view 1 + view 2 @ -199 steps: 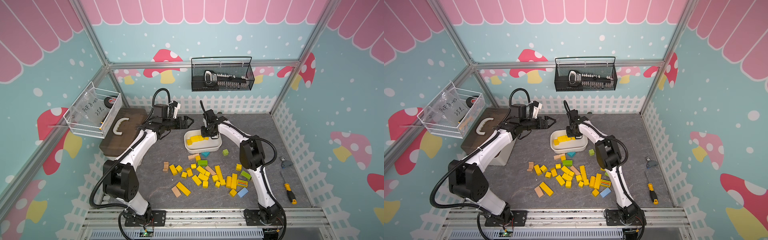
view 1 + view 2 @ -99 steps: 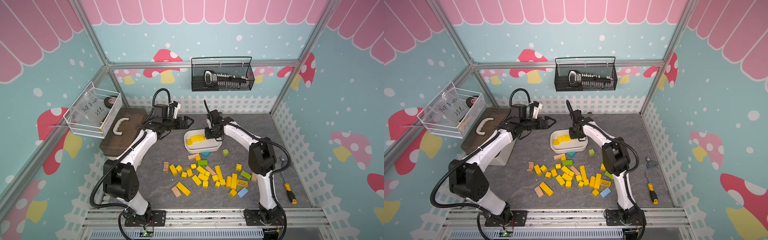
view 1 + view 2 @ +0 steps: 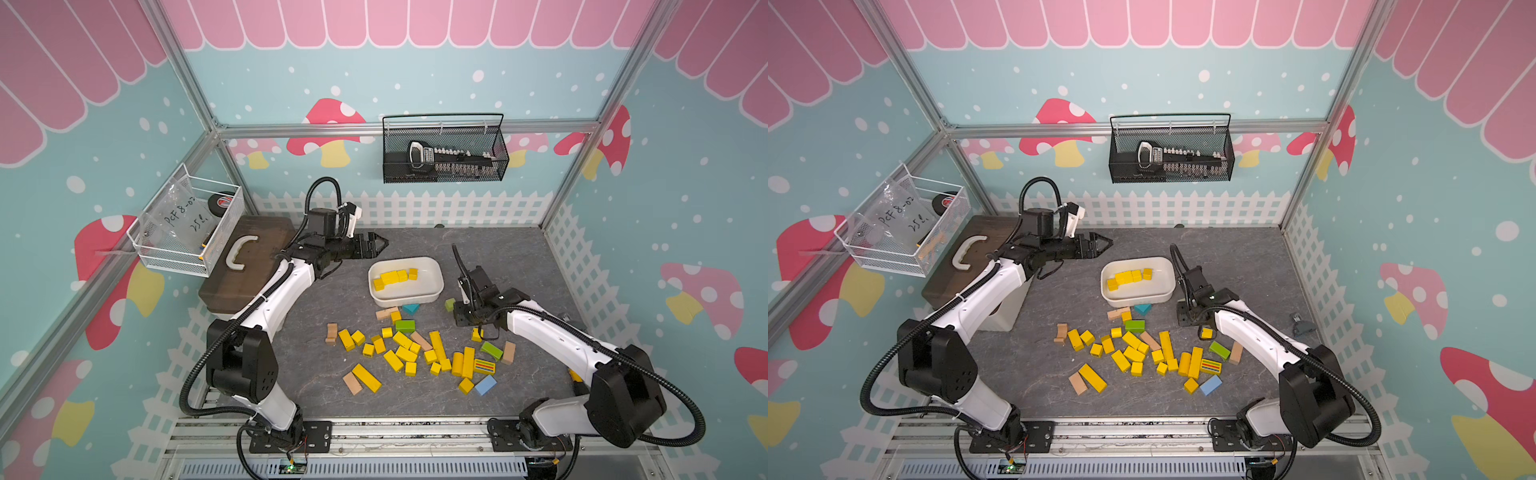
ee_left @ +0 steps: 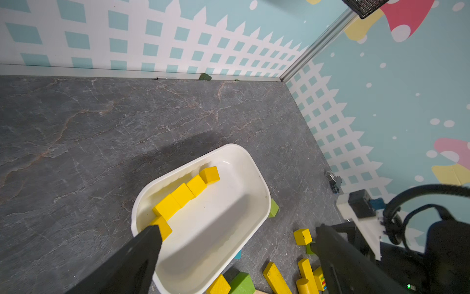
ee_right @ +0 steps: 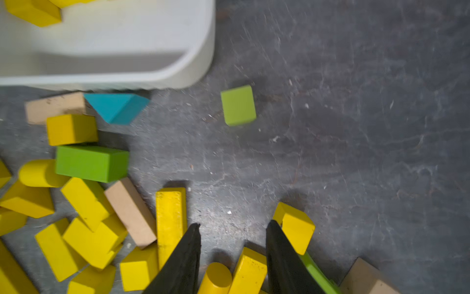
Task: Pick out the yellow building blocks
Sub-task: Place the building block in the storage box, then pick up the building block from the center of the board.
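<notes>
Yellow building blocks (image 3: 439,351) lie mostly scattered on the grey worktop (image 3: 498,257) in front of the white tray (image 3: 405,297), mixed with tan, green and blue blocks. A short row of them also sits inside the tray, near its far wall. The left gripper (image 3: 376,245) hangs just beside the tray's far left corner, with jaws spread wide and holding nothing. The right gripper (image 5: 234,224) points down at the worktop to the right of the tray. Its jaws are partly apart with nothing held between them, and one yellow cube (image 5: 296,227) is just outside one finger.
</notes>
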Motion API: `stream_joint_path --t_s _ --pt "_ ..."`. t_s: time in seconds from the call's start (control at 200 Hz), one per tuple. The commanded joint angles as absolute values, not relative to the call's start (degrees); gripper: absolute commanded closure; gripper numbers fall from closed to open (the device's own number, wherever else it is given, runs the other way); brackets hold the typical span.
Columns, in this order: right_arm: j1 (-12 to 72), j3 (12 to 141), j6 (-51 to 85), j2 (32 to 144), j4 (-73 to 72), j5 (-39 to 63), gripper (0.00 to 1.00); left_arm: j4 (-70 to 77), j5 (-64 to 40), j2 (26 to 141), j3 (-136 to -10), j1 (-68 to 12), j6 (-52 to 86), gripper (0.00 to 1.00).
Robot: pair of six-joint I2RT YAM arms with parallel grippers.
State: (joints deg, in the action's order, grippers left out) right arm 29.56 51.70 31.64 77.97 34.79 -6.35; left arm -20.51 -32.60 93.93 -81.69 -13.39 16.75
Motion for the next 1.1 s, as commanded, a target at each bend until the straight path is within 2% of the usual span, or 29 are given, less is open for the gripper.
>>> stream_joint_path --t_s 0.0,0.22,0.681,1.096 --pt "29.27 46.38 36.73 75.12 32.15 -12.31 0.58 -20.40 -32.60 93.54 -82.85 -13.91 16.62 0.00" --pt "29.01 43.10 41.61 72.30 32.86 -17.31 0.54 -21.26 -31.36 93.43 -82.97 -15.02 15.60 0.00" --pt "26.59 44.40 40.43 79.25 31.23 -12.28 0.54 -22.85 -30.51 93.89 -83.83 -16.26 14.35 0.00" --pt "24.74 43.77 40.30 80.38 30.19 -9.78 0.64 -23.76 -29.58 94.13 -84.10 -17.05 13.54 0.00"
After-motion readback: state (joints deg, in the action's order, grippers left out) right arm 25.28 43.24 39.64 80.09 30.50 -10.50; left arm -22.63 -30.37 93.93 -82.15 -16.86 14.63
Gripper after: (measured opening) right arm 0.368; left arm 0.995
